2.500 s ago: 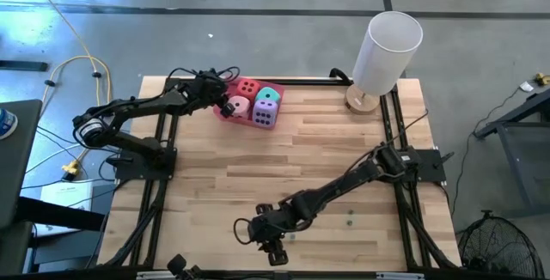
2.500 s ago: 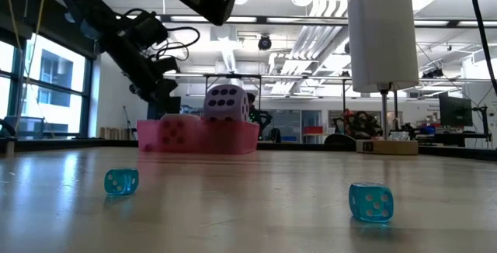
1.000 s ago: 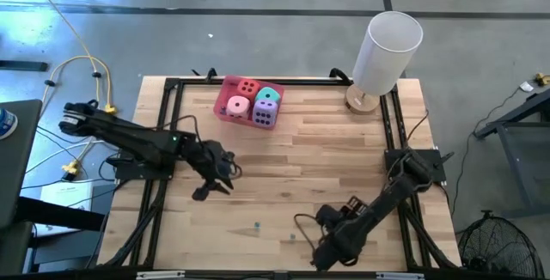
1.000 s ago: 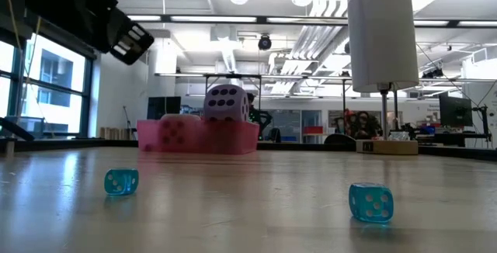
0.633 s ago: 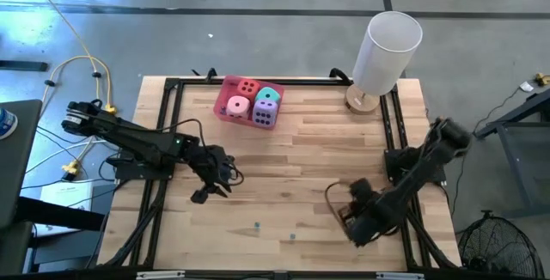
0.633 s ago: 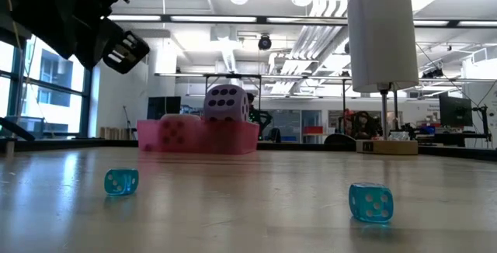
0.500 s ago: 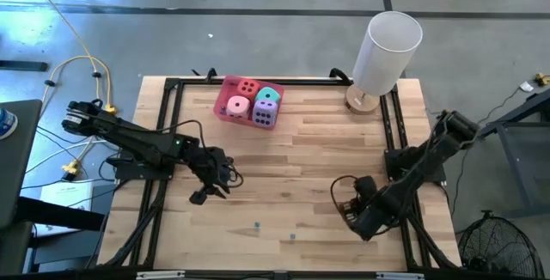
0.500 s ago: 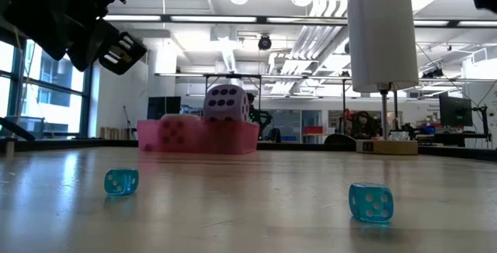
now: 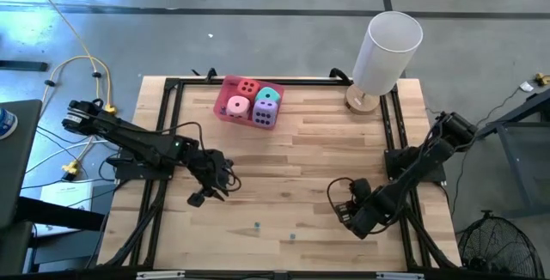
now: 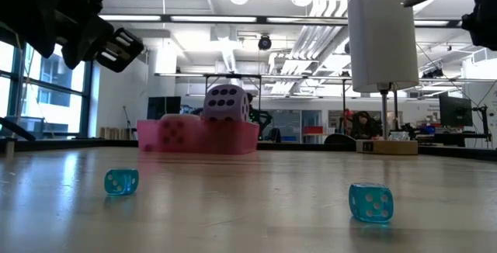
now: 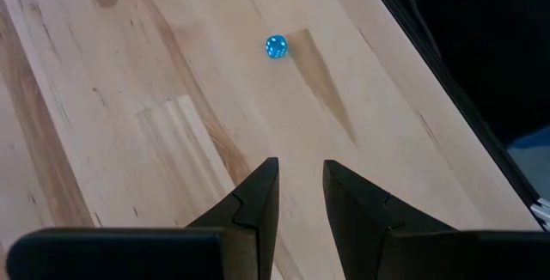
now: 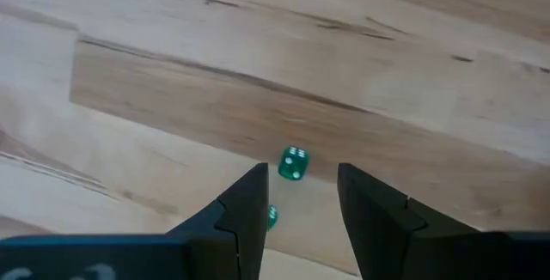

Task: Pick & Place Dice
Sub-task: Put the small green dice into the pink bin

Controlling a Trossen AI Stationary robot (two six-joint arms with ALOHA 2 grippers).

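Four big soft dice, red (image 9: 248,87), teal (image 9: 269,95), pink (image 9: 237,106) and purple (image 9: 265,112), sit in the pink tray (image 9: 229,83) at the far edge. Two tiny blue dice (image 9: 256,226) (image 9: 292,236) lie on the wood near the front edge. My left gripper (image 9: 199,197) hovers open at centre left, slanting down; a blue die (image 11: 275,46) lies well ahead of its fingers. My right gripper (image 9: 351,218) points down, open, above a tiny green die (image 12: 294,163) on the table. A second green die (image 12: 270,218) shows beside one finger.
A tall white cylinder on a wooden foot (image 9: 387,52) stands at the far right corner. A black frame (image 9: 168,143) runs along the table's sides. Bare wood lies between the tray and the small dice (image 10: 121,181) (image 10: 370,202).
My right gripper has swung from the near edge toward the table's right edge and a little toward the far edge. Its wrist has rolled and its arm has folded back. It now hangs over the green dice. The dice have not moved.
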